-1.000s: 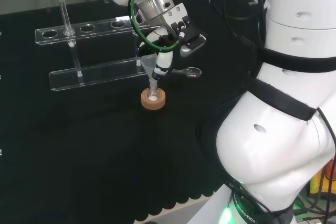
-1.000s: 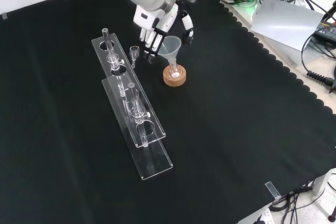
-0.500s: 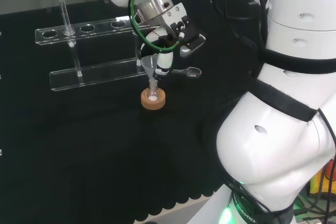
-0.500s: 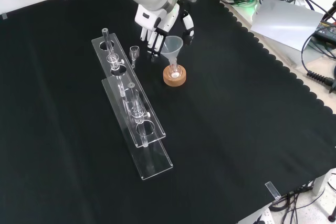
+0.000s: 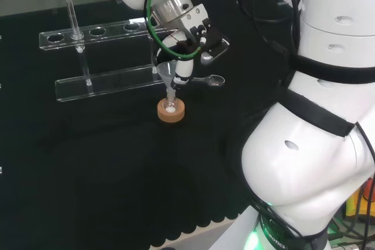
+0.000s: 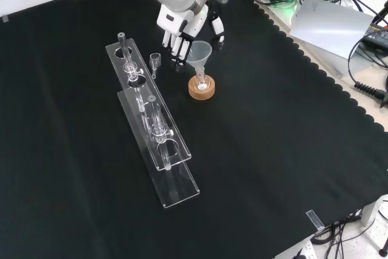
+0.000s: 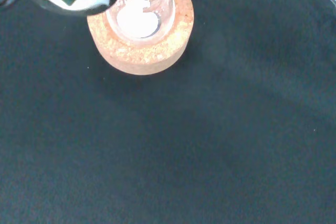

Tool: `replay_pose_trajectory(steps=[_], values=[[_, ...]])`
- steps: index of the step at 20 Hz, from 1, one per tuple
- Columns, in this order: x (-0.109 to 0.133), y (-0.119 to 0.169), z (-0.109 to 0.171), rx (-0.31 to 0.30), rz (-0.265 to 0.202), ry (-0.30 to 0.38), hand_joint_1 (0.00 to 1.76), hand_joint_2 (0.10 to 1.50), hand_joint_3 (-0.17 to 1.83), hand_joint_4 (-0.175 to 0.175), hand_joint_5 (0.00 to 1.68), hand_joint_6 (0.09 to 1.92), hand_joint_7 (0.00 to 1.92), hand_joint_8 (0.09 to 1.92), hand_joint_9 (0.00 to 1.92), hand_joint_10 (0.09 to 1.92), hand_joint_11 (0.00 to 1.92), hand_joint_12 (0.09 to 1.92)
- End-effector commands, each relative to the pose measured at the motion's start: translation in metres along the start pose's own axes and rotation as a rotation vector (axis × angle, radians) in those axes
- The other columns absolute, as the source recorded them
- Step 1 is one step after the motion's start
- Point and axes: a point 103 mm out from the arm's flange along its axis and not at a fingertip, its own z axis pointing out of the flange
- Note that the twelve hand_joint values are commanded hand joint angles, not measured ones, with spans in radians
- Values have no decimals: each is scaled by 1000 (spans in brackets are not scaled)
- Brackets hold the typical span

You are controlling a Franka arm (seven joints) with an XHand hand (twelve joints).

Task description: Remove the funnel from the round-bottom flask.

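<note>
Front view: funnel seated in round-bottom flask, flask on cork ring just below my hand. Fingers relaxed, hanging beside funnel rim, gripping nothing. Test tube rack left of hand.

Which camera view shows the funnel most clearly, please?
The front view shows it best: the whole funnel, cone and stem, stands in the flask on the cork ring, beside the hand. In the head view the hand partly covers the cone. The wrist view shows the flask, not the funnel's cone.
</note>
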Motion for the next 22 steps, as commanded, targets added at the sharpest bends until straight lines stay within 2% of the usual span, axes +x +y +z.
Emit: replay_pose_trajectory(steps=[1,10,16,22], values=[[-5,-9,-11,-33,9,-5,893,633,701,1,406,87,341,624,734,513,454,1396],[-6,-35,-44,-54,15,-34,903,633,722,-2,497,87,389,614,764,497,465,1380],[-9,-54,-68,-73,39,-52,904,637,730,9,684,138,493,594,799,472,474,1362],[-14,-70,-89,-109,66,-60,905,640,729,20,761,185,534,589,810,462,477,1357]])
